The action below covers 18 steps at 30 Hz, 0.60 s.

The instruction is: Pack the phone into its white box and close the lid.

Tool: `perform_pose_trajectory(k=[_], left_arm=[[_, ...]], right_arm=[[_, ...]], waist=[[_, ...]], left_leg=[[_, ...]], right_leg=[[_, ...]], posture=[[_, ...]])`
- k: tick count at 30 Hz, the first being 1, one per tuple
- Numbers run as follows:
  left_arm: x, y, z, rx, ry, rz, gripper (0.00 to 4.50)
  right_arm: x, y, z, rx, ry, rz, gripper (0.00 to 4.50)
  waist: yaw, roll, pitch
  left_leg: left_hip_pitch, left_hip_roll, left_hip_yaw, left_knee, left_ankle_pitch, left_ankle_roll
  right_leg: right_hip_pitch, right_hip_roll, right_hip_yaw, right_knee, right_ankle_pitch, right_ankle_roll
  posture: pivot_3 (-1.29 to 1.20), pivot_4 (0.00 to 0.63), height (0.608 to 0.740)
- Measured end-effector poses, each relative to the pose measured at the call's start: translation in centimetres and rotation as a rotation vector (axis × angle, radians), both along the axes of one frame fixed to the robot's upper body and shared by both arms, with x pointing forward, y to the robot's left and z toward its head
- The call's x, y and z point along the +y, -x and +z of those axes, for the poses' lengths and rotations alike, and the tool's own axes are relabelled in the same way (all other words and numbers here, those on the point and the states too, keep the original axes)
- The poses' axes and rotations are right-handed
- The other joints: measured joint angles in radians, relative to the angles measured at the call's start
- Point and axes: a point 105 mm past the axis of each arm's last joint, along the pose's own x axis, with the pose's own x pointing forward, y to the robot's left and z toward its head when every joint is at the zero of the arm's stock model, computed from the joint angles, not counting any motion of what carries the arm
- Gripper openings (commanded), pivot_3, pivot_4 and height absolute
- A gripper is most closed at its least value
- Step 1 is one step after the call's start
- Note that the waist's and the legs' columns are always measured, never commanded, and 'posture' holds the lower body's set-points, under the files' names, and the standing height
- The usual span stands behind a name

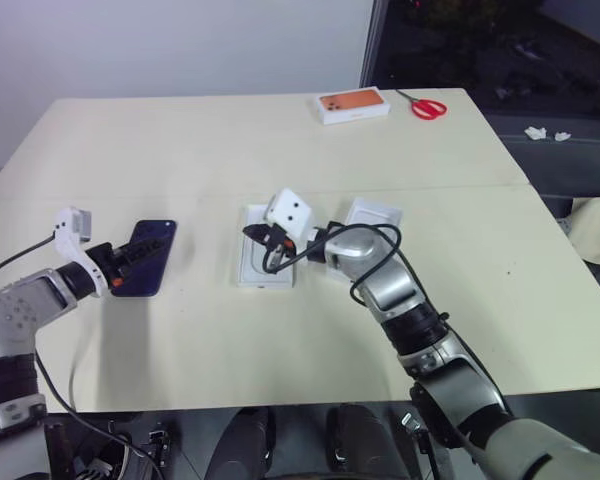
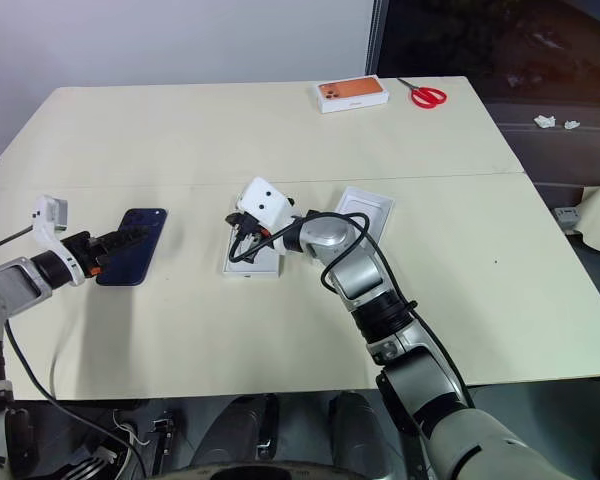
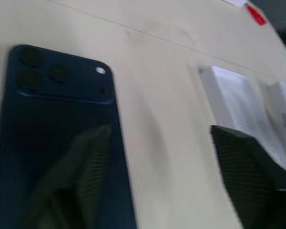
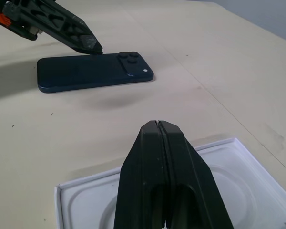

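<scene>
The left gripper (image 2: 120, 240) is hovering over the middle of the phone (image 2: 135, 258), its two black fingers (image 3: 248, 171) standing apart, one above the glossy back and one out over the bare table (image 1: 280, 150). The phone is lying flat, back up, on the left part of the table, its camera cluster at the far end, well apart from the white box (image 1: 265, 262). The right gripper (image 1: 265, 240) is hanging just above the white box, its fingers (image 4: 162, 176) pressed together with nothing between them. The box is sitting open at mid-table with an oval recess showing inside. Another white piece (image 2: 365, 212) is lying just beside it on the right.
</scene>
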Motion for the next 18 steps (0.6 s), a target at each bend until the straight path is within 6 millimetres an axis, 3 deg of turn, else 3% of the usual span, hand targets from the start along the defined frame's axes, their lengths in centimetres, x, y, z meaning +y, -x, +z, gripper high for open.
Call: perform_pose_trajectory(k=[7,18], left_arm=[[1.0,-0.2,0.6,-0.062,-0.042,0.023,3.67],[7.3,0.8,-1.1,0.001,-0.074,0.134,3.67]], right_arm=[[0.5,0.1,0.0,-0.004,0.001,0.011,0.00],[6.1,0.6,-2.0,-0.058,0.103,0.061,0.00]], waist=[[-0.002,0.000,0.000],[-0.024,0.000,0.000]], left_leg=[[0.000,0.000,0.000,0.000,0.000,0.000],[0.000,0.000,0.000,-0.002,0.001,-0.001]], right_leg=[[0.000,0.000,0.000,0.000,0.000,0.000],[-0.003,0.000,0.000,0.000,0.000,0.000]], posture=[[0.00,0.150,0.740],[0.00,0.150,0.740]])
